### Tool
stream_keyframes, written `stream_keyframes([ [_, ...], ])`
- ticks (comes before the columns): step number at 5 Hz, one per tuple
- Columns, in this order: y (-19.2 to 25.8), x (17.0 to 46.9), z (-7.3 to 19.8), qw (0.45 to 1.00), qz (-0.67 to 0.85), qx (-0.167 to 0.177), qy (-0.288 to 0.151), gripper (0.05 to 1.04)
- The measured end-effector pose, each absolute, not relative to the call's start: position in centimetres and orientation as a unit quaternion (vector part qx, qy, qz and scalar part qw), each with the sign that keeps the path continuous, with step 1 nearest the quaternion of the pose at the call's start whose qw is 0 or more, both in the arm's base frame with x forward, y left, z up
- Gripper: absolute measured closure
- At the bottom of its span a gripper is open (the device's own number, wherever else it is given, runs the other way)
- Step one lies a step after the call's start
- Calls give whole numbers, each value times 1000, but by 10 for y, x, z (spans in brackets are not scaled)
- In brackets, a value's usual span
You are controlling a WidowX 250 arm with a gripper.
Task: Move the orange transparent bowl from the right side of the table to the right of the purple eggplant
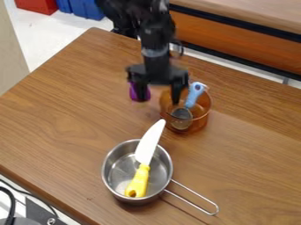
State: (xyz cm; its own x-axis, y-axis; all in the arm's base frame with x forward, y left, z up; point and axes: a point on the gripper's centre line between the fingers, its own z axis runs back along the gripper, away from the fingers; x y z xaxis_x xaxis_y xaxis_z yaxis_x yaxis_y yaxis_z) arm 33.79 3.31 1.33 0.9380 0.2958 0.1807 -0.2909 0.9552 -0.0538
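The black gripper [158, 99] hangs over the upper middle of the table with its two fingers spread apart and nothing visible between them. Its finger at image left overlaps a purple object [146, 95], partly hiding it. The finger at image right is in front of the left rim of a transparent amber pot [201, 119]; contact cannot be told. Inside that pot leans a small strainer with a light blue handle [194, 93]. Nearer the camera, a metal saucepan [109, 165] holds a knife with a yellow handle [138, 181], its white blade pointing up past the far rim.
The saucepan's wire handle [194, 203] extends toward the lower right on the brown wooden table [59, 118]. Behind the table's far edge is a wooden bench [235, 39]. Red and blue bins [86, 9] stand on the floor at upper left. Cables lie at lower left.
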Motion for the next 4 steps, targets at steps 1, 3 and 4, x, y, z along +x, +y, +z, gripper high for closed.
stream_keyframes([
  [1,32,333,36,977,166,-14,-132,84],
  [3,-13,320,52,982,141,-54,-115,84],
  [4,-54,310,46,988,97,-57,-108,84],
])
